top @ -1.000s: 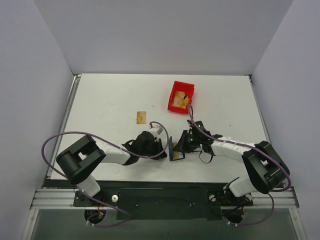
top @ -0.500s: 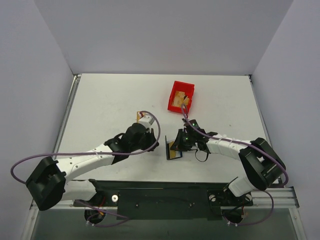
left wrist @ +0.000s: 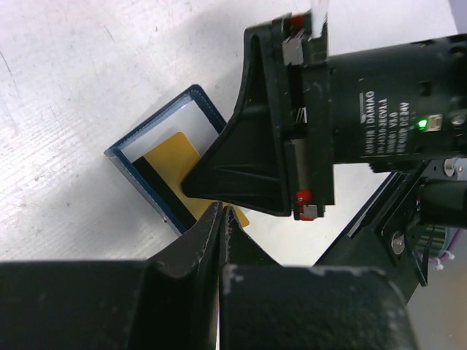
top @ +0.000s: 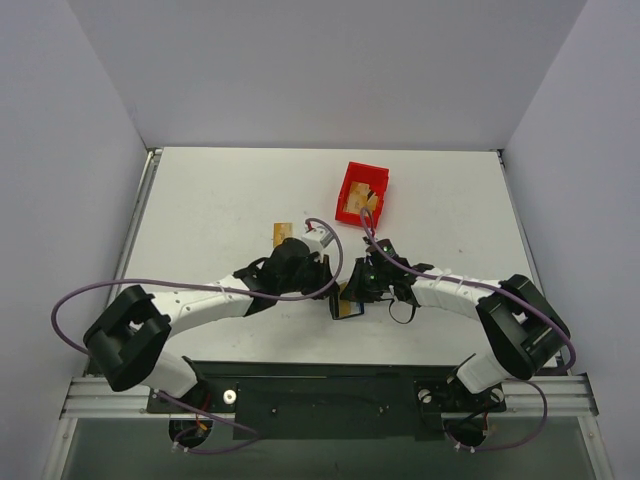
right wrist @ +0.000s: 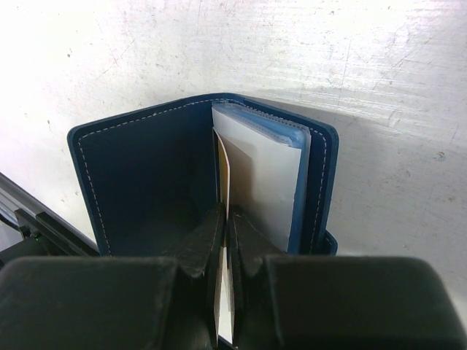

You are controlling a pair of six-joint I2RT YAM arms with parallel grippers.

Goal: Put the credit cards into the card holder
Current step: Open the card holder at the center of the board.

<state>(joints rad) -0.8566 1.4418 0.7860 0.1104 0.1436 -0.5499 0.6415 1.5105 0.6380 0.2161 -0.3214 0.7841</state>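
The navy card holder (right wrist: 139, 175) stands open on the table, also seen in the left wrist view as the card holder (left wrist: 139, 157) and from above as the card holder (top: 337, 302). My right gripper (right wrist: 225, 219) is shut on a gold credit card (right wrist: 222, 164) held edge-on inside the holder, next to its clear sleeves. The same credit card (left wrist: 171, 157) shows a dark stripe. My left gripper (left wrist: 222, 211) is shut, nothing visible between its fingers, its tips at that card's near corner. A second credit card (top: 283, 233) lies flat on the table behind my left gripper (top: 327, 279).
A red plastic bin (top: 361, 193) with tan items inside stands at the back, just behind my right gripper (top: 357, 289). Purple cables loop off both arms. The right gripper's black body (left wrist: 292, 138) fills much of the left wrist view.
My left arm swung back toward the far card, then returned right to the holder. My right gripper and the holder shifted slightly left and away. Both grippers stayed shut.
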